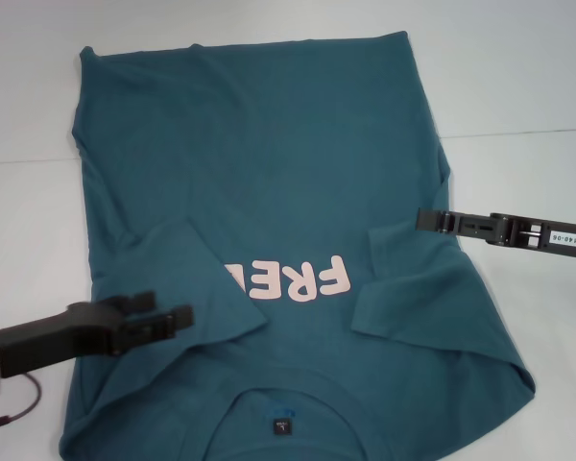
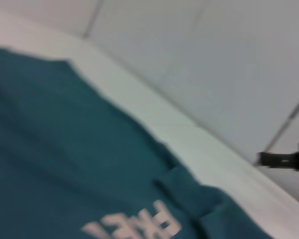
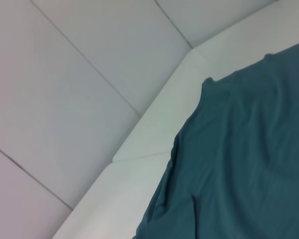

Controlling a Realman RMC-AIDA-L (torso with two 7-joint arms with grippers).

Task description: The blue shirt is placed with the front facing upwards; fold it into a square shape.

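The blue shirt (image 1: 269, 163) lies front up on the white table, its collar and black neck tag (image 1: 282, 425) nearest me. Both sleeves are folded inward: the left sleeve (image 1: 197, 279) covers part of the pink lettering (image 1: 293, 280), and the right sleeve (image 1: 422, 288) lies beside it. My left gripper (image 1: 163, 312) hovers open over the left sleeve, holding nothing. My right gripper (image 1: 424, 220) sits at the shirt's right edge, just above the folded right sleeve. The left wrist view shows the shirt (image 2: 65, 149) and the right gripper (image 2: 284, 159) far off. The shirt's hem corner (image 3: 239, 149) shows in the right wrist view.
The white table (image 1: 518, 86) extends beyond the shirt on the far side and to the right. A seam line (image 1: 518, 133) crosses the table top. A cable (image 1: 19, 408) hangs from my left arm at the lower left.
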